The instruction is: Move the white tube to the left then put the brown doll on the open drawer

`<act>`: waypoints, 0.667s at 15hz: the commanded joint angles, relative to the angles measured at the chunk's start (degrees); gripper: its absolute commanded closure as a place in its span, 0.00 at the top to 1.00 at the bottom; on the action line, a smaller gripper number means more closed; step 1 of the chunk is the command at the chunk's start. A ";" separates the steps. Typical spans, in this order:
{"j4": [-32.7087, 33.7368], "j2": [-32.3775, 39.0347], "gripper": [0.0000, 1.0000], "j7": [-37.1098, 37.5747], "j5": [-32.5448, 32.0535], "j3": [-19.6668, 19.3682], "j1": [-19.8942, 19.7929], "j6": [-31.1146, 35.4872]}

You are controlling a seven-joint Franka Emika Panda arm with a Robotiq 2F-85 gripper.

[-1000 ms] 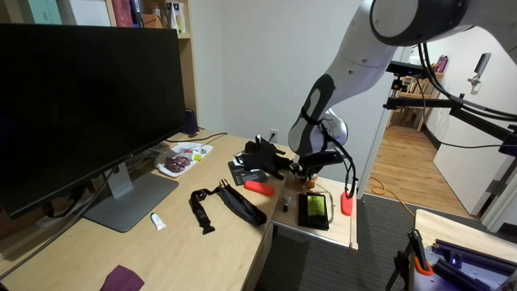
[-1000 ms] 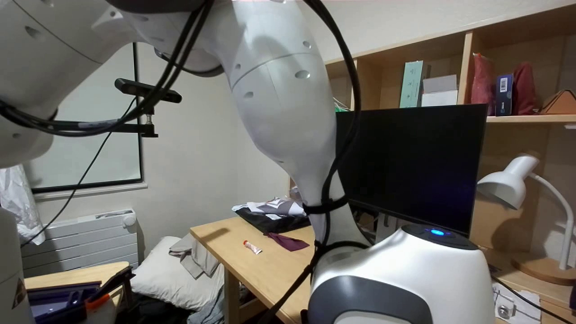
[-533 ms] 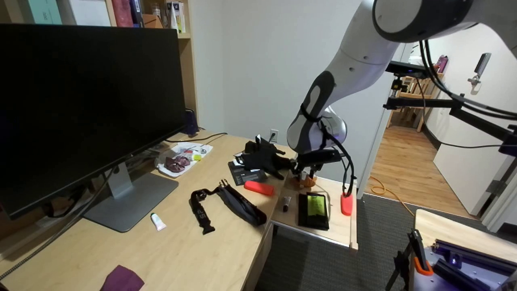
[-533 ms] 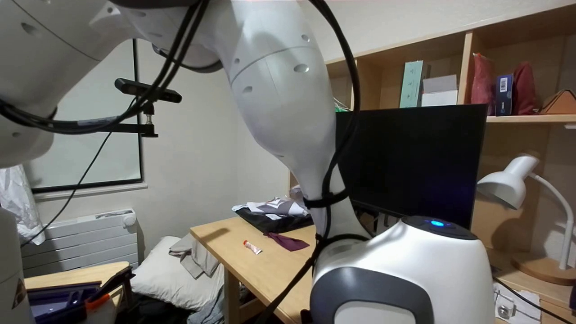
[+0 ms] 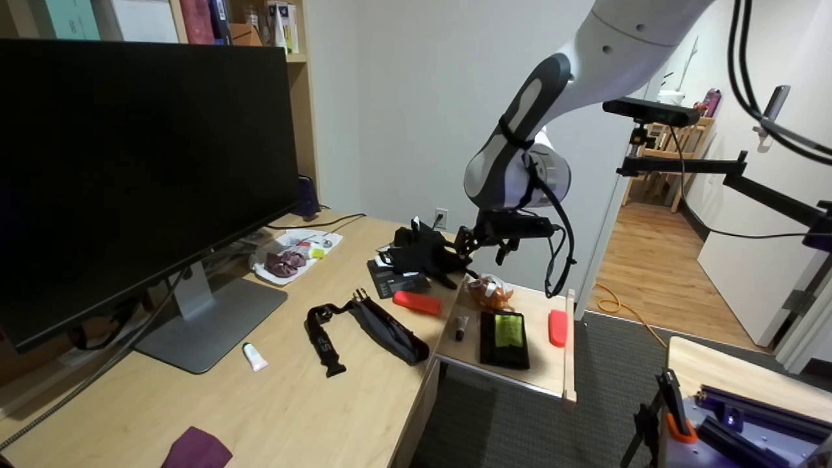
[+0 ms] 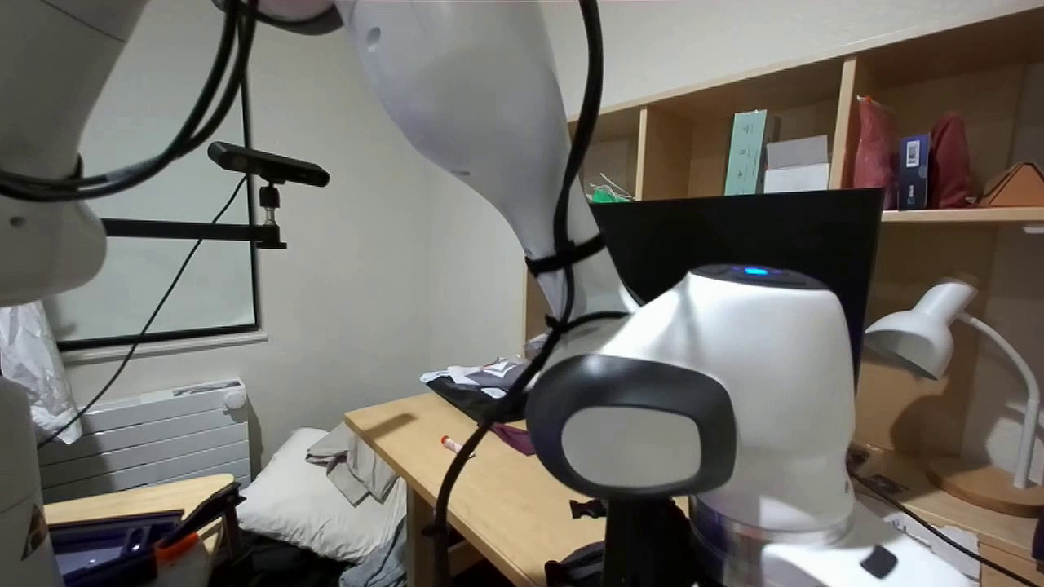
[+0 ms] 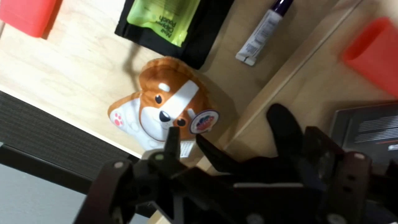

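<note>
Doll (image 7: 169,104): lying in drawer (image 7: 77,68). Gripper (image 7: 242,132): above drawer level, jaws wide apart, holding nothing. Placing looks done; best lift clear of glove (image 5: 426,257) beside drawer before swinging.

From here, the doll (image 5: 494,296) lies behind the pouch (image 5: 510,331) in the open drawer (image 5: 536,304). The desk (image 5: 292,406) stands left of both.

Clear passage: bare floor of the drawer (image 7: 82,67) between doll (image 7: 169,102) and red case (image 7: 26,15). Obstructions: black pouch (image 7: 205,39) just beside the doll; black bundle (image 5: 422,253) on the worktop (image 5: 312,416), visible between the spread fingers (image 7: 173,141) in the wrist view.
</note>
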 commanded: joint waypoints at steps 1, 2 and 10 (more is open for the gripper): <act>-8.29 -8.69 1.00 -11.24 2.59 6.08 -3.15 -1.66; -10.49 -10.46 1.00 -13.07 2.74 7.13 -2.61 -1.29; -18.25 -21.27 1.00 -22.03 0.63 10.57 7.97 -4.66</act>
